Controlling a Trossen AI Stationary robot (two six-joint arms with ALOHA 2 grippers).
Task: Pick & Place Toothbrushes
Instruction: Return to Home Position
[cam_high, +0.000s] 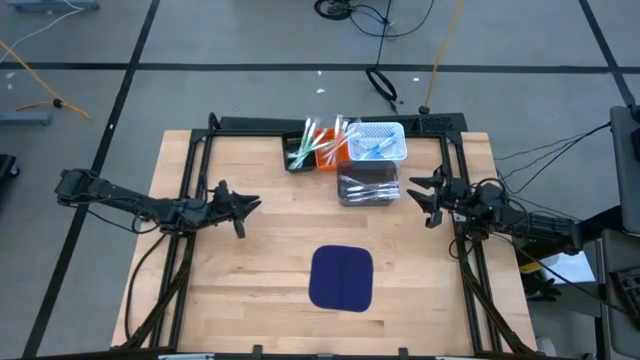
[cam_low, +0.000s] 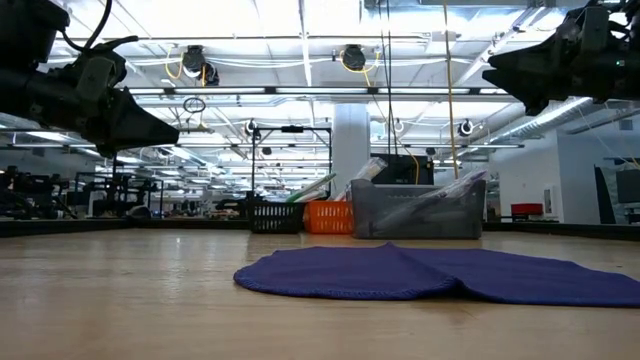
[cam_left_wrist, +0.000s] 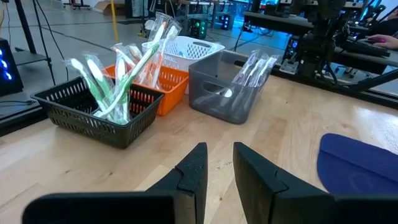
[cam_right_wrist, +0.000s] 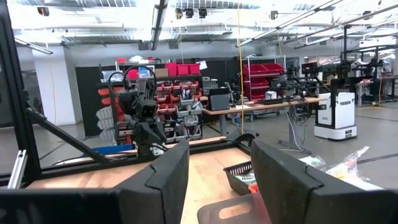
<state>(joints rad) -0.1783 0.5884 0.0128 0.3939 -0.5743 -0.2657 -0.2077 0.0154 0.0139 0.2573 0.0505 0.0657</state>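
Workshop counter (cam_high: 270, 290), sorting apparently finished: our left hand (cam_high: 246, 212) hangs empty, fingers (cam_left_wrist: 193, 174) narrowly apart; our right hand (cam_high: 421, 200) empty, wider. Beyond both hands, the toothbrushes (cam_left_wrist: 102, 84) sit in the baskets (cam_left_wrist: 217, 102). We judge this the return home; next, both arms stay still.

Toothbrushes (cam_high: 301, 148) in baskets (cam_high: 369, 201), blue mat (cam_high: 341, 277)

A dark blue rounded square mat (cam_high: 341, 277) lies flat on the wooden bench (cam_high: 260, 260), midway across and toward its near edge. Beyond the bench's far edge, a yellow cable (cam_high: 437, 50) and a looped black cable (cam_high: 385, 85) trail over the grey floor (cam_high: 250, 40). Shelves of red bins (cam_right_wrist: 180, 68) stand in the room behind.
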